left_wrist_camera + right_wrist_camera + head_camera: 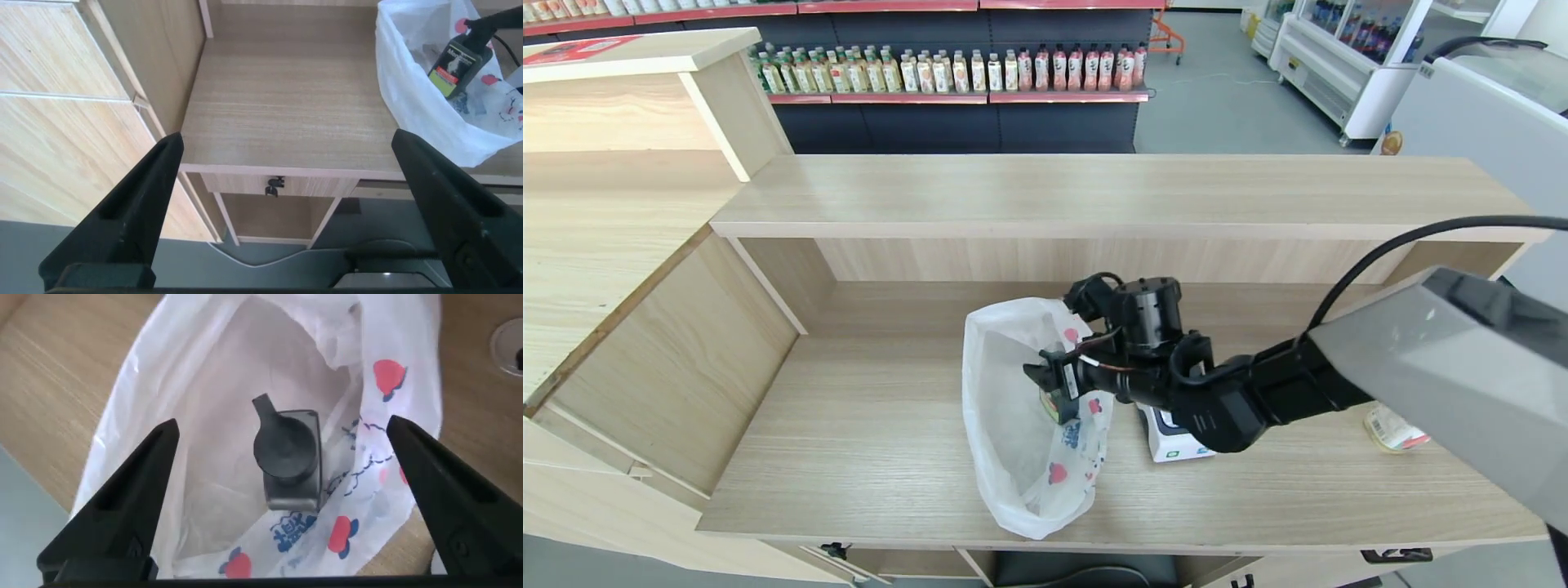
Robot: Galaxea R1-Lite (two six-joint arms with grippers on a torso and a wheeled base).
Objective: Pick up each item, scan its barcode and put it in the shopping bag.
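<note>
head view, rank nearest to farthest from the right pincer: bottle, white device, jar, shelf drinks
1. bottle, just under the right pincer, in the bag
2. white device, beside the bag
3. jar, counter's right end
4. shelf drinks, behind the counter

Tabletop (849, 457) spans the lower half of the head view, with a raised ledge (1094, 196) behind it across mid-frame. Shopping bag (1013, 457) rests on the tabletop at lower centre. Bottle (1055, 404) sits inside the bag, directly under the right end effector (1049, 382) and between its fingers, apart from both. Scanner (1172, 445) stands on the tabletop just right of the bag, partly under the right arm. Small container (1392, 429) lies on the tabletop at far right, well apart from the scanner. Left end effector (288, 140) hangs off the tabletop's front edge, well apart from the bag. Bottle shelf (947, 73) occupies upper centre, beyond the ledge.
</note>
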